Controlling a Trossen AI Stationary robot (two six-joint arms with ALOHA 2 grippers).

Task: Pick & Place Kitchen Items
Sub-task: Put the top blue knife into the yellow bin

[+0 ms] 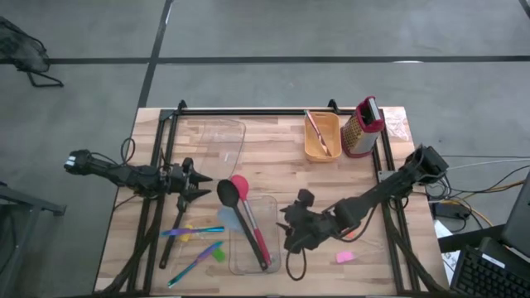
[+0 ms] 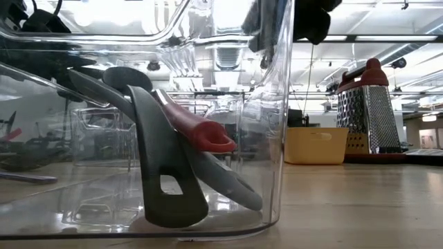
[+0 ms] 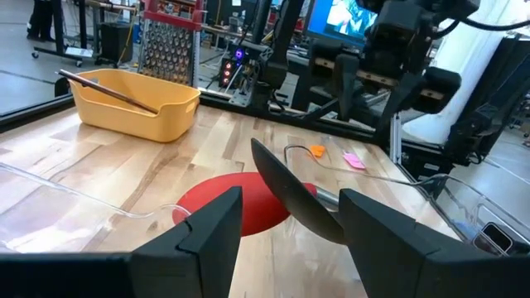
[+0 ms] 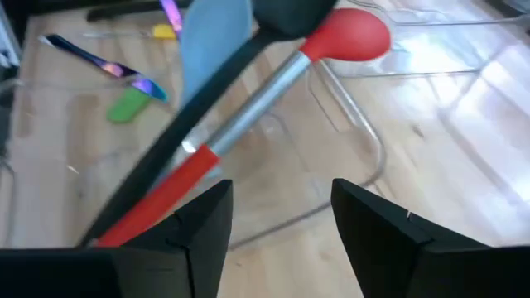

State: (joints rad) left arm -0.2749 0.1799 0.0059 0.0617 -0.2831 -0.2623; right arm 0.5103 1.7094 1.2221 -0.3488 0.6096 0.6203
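Note:
A red spoon [image 1: 252, 223], a black spoon [image 1: 234, 211] and a light-blue spoon [image 4: 217, 45] lie slanted in a clear tub [image 1: 269, 248]. Their handle ends [image 2: 169, 190] rest on its bottom and their heads stick out over its far rim. Thin coloured sticks [image 1: 195, 233] and green [image 1: 218, 255] and yellow chunks lie left of the tub. A pink chunk [image 1: 345, 257] and an orange one lie to its right. My left gripper [image 1: 203, 184] [image 3: 290, 200] is open, just left of the spoon heads [image 3: 248, 203]. My right gripper [image 1: 287, 228] [image 4: 281, 189] is open at the tub's right side, right of the red handle [image 4: 174, 186].
A second clear tub [image 1: 219, 136] lies at the far left. A yellow bin [image 1: 321, 136] holding a stick stands at the far side beside the red-topped grater [image 1: 362, 128]. Black frame rails [image 1: 248, 111] run along the table's edges. Bare wood shows in the table's middle.

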